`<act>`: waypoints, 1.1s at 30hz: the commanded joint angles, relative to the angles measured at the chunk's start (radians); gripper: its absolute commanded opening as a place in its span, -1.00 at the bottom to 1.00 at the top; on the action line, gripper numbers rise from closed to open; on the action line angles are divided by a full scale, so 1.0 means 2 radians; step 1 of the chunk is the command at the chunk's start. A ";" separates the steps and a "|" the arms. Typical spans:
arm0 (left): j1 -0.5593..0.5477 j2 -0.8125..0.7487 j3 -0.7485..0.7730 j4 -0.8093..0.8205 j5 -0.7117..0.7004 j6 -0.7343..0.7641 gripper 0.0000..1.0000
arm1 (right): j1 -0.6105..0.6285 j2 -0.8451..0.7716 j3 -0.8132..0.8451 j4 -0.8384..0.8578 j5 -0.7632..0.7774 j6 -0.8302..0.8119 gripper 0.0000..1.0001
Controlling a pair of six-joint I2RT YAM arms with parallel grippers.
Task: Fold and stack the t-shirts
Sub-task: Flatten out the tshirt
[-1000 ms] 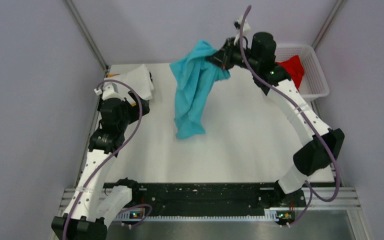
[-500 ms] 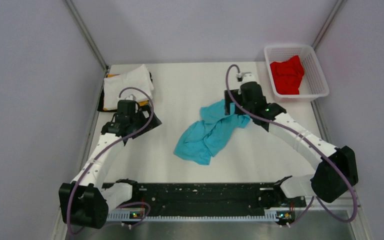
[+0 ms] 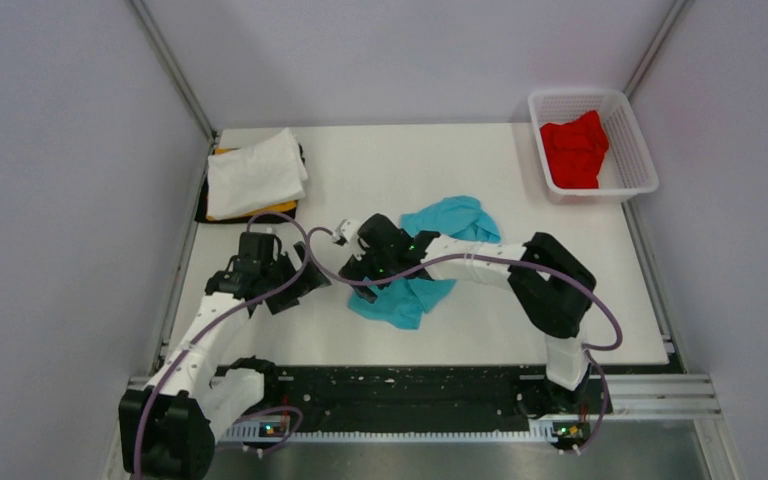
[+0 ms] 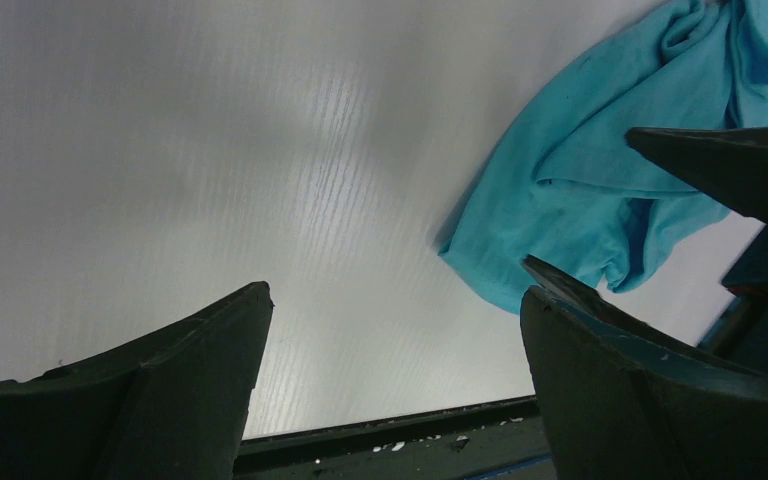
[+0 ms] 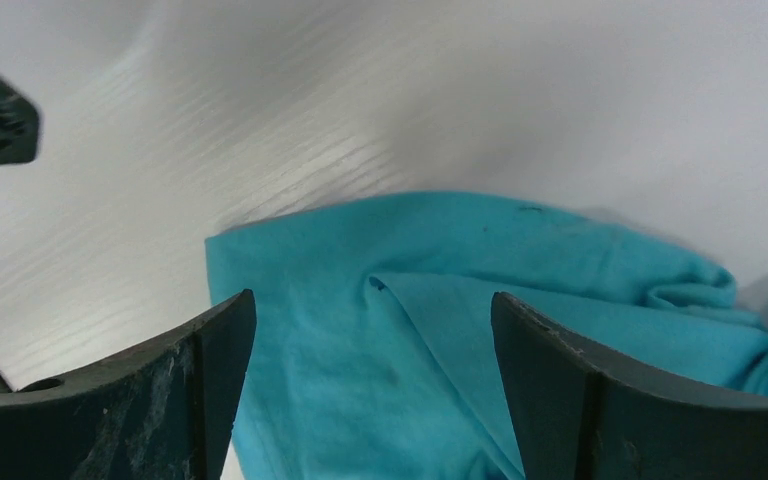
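Grey walls close in the white table [image 3: 390,170], and we see both arms bent low over its near half, their heads almost meeting left of centre. Next in size, the turquoise-blue t-shirt [image 3: 450,218] lies crumpled on the table near the middle, partly hidden under the right arm. At the far right corner stands the white mesh basket [image 3: 640,160] with the red t-shirt [image 3: 572,150] bunched inside it. At the far left corner sits a folded pile: the white t-shirt [image 3: 255,175] on top, a yellow-orange edge [image 3: 278,209] under it, and a black edge [image 3: 203,212] lowest. The right gripper [image 5: 372,300] hangs just over the near left end of the turquoise cloth, its jaws spread wide and holding nothing. The left gripper [image 4: 395,290] is low over bare table just beside that same end, jaws spread wide too and empty.
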 commanded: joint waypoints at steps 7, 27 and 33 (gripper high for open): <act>-0.002 -0.042 -0.019 -0.005 -0.009 -0.031 0.97 | 0.002 0.018 0.018 0.019 0.085 -0.024 0.40; -0.008 -0.008 -0.036 0.066 0.041 -0.041 0.97 | -0.018 -0.031 -0.042 0.044 0.112 0.041 -0.50; -0.032 0.022 -0.036 0.100 0.048 -0.053 0.98 | -0.021 -0.072 -0.055 0.073 0.118 0.074 -0.75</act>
